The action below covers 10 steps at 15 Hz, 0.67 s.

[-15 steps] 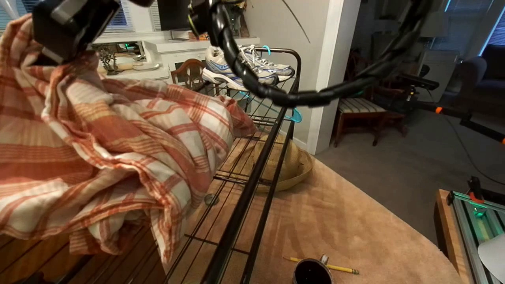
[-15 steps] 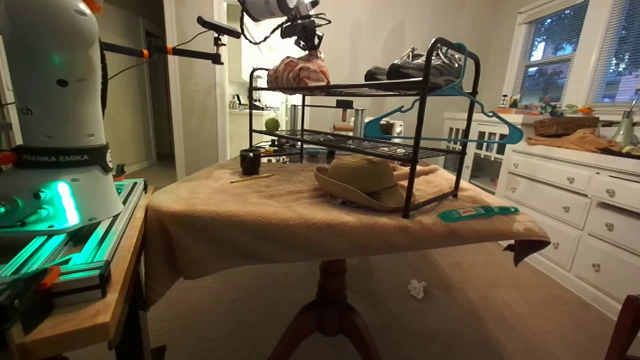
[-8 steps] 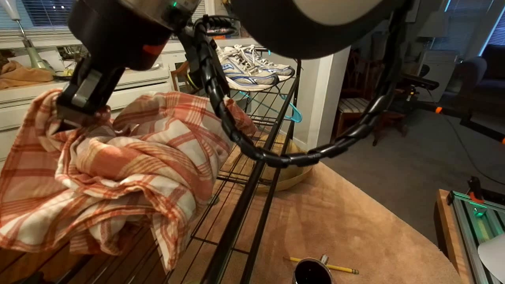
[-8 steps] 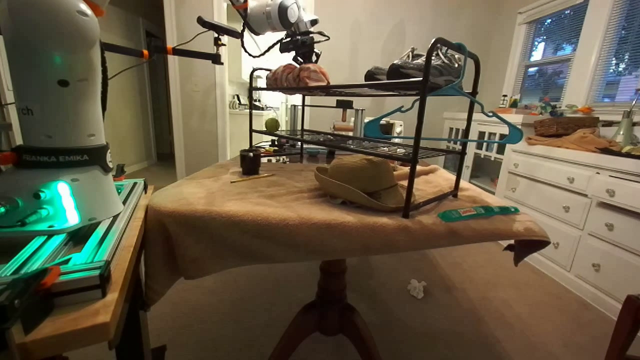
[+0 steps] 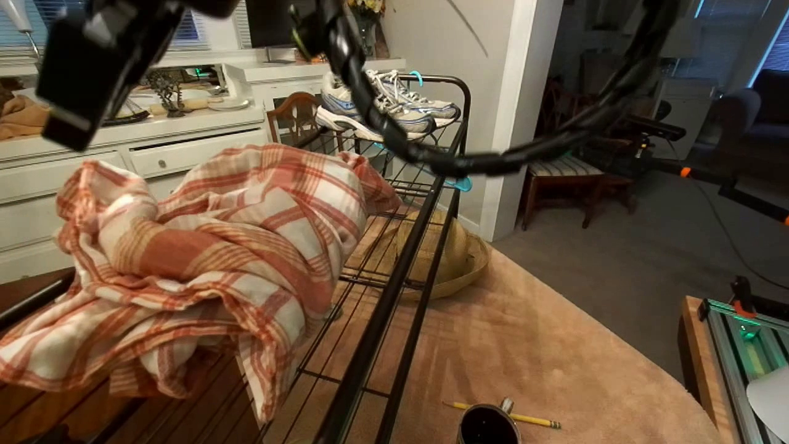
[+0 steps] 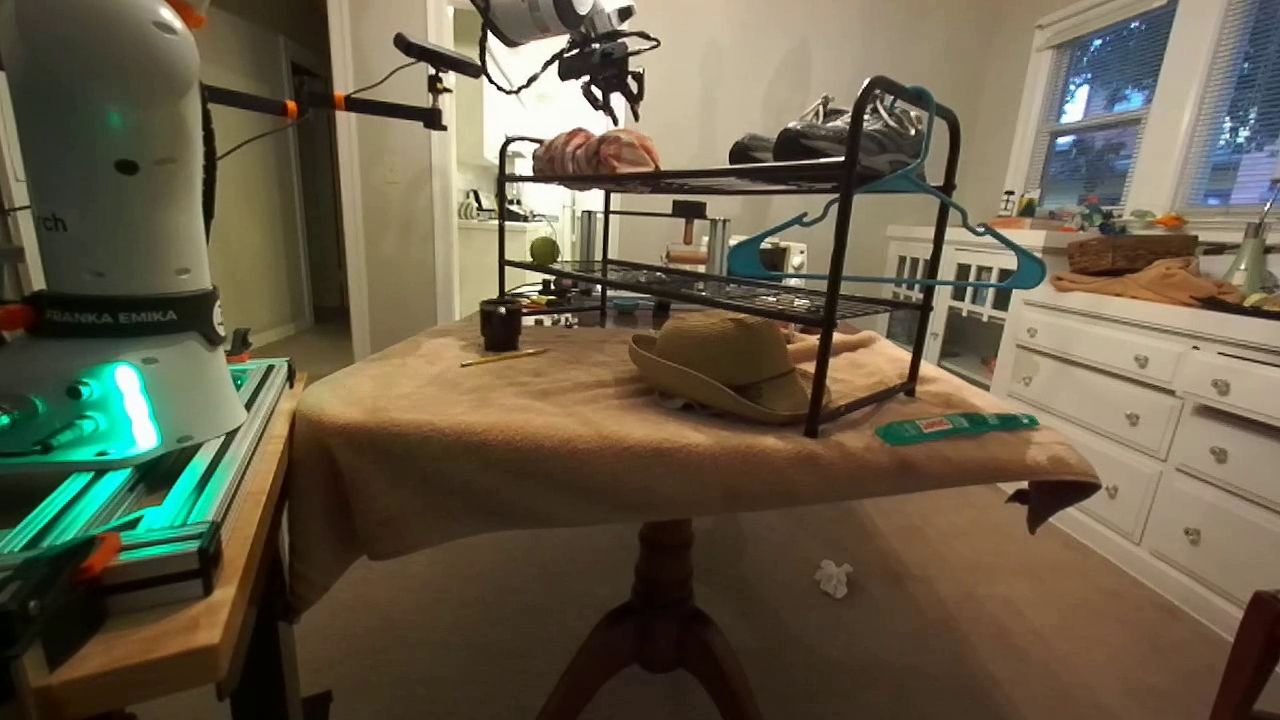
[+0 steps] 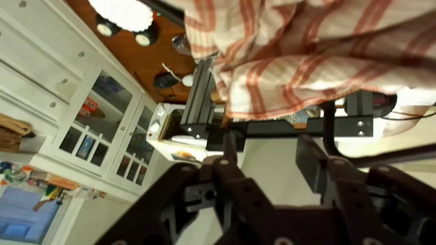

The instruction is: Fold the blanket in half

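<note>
The blanket (image 5: 209, 246), cream-white with orange-red plaid, lies rumpled and bunched on the top shelf of a black wire rack. One corner hangs over the shelf's side. It shows as a low heap at the shelf end in an exterior view (image 6: 600, 152), and its folds fill the upper right of the wrist view (image 7: 306, 68). My gripper (image 6: 615, 112) is above the heap, apart from it. In the wrist view the gripper's fingers (image 7: 267, 143) stand wide apart with nothing between them. The gripper also shows at upper left in an exterior view (image 5: 68, 132).
The black rack (image 6: 720, 178) stands on a cloth-covered table (image 6: 450, 420). Shoes (image 5: 382, 108) sit at the shelf's far end, and a teal hanger (image 6: 890, 275) hangs there. A straw hat (image 6: 730, 360), dark mug (image 6: 500, 325) and pencil (image 6: 505, 357) are below.
My gripper held a raised bunch of the blanket, came down with it onto the shelf, then opened and rose away. The bunch has dropped back onto the heap.
</note>
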{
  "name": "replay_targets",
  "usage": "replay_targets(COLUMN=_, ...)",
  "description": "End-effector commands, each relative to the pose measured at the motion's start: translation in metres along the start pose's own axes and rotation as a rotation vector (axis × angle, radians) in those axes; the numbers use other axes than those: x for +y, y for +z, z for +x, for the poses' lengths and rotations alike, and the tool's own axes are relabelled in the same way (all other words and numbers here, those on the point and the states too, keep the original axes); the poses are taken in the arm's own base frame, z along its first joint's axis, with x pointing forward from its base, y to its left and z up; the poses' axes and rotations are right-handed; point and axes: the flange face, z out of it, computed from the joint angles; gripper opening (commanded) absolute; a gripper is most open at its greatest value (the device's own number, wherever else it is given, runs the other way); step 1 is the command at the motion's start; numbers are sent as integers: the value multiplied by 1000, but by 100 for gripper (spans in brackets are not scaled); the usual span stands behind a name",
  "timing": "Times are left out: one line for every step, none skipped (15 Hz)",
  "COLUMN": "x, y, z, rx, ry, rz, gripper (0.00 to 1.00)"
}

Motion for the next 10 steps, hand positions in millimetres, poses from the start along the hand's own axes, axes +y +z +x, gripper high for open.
replay_targets(x=3, y=-70, z=2, rx=2, ry=-10, rz=-32, gripper=83)
replay_targets(x=4, y=-86, z=-4, rx=-31, ry=2, rz=-36, gripper=90)
replay_targets(x=5, y=-105, z=-19, rx=-64, ry=6, rz=-29, gripper=99)
replay_targets(x=4, y=-121, z=-26, rx=-98, ry=16, rz=-25, gripper=100)
replay_targets(x=4, y=-135, z=-35, rx=-109, ry=25, rz=-6, gripper=100)
replay_targets(x=4, y=-151, z=-44, rx=-123, ry=38, rz=12, gripper=100)
replay_targets(x=3, y=-168, z=-53, rx=-139, ry=53, rz=33, gripper=100)
replay_targets(x=1, y=-184, z=-63, rx=-153, ry=65, rz=60, gripper=100)
replay_targets(x=-1, y=-202, z=-72, rx=-191, ry=89, rz=89, gripper=100)
replay_targets(x=-4, y=-219, z=-83, rx=-222, ry=106, rz=108, gripper=100)
